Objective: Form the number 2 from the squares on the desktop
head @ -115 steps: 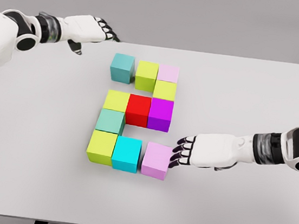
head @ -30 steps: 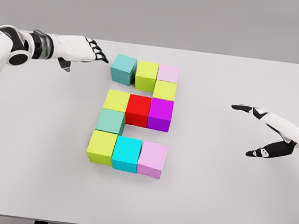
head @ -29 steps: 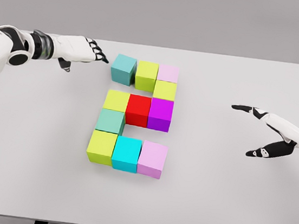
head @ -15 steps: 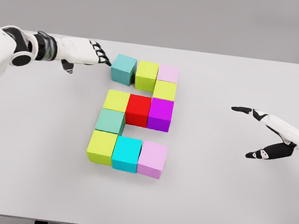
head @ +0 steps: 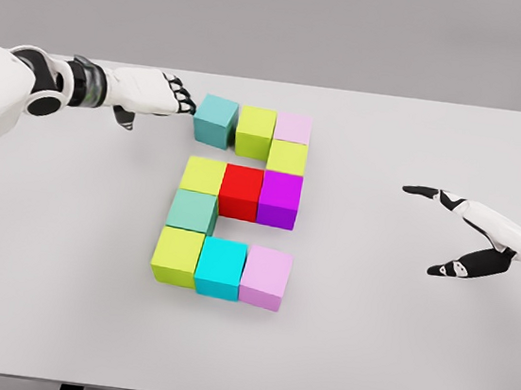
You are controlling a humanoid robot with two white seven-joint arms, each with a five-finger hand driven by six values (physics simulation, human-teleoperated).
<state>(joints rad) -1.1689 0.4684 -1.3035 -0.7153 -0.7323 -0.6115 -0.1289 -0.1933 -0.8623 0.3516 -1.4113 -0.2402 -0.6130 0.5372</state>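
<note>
On the light grey tabletop (head: pixel 57 303), eleven coloured cubes form a blocky figure 2. Nearest row, 9 to 3 o'clock: lime cube (head: pixel 177 255), cyan cube (head: pixel 221 267), pale pink cube (head: pixel 265 276). Beyond the lime cube sits a sea-green cube (head: pixel 192 211). Middle row: yellow-green cube (head: pixel 204 176), red cube (head: pixel 241 191), magenta cube (head: pixel 280 198). Toward 12 o'clock, a second yellow-green cube (head: pixel 287 156), then the far row: teal cube (head: pixel 216 118), lime-yellow cube (head: pixel 255 131), light pink cube (head: pixel 294 127). The right hand (head: pixel 469 238), at 3 o'clock, hovers well apart, fingers spread, empty. The left hand (head: pixel 151 92), at 10 o'clock, has its fingertips (head: pixel 186 105) at the teal cube's left face, grasping nothing.
</note>
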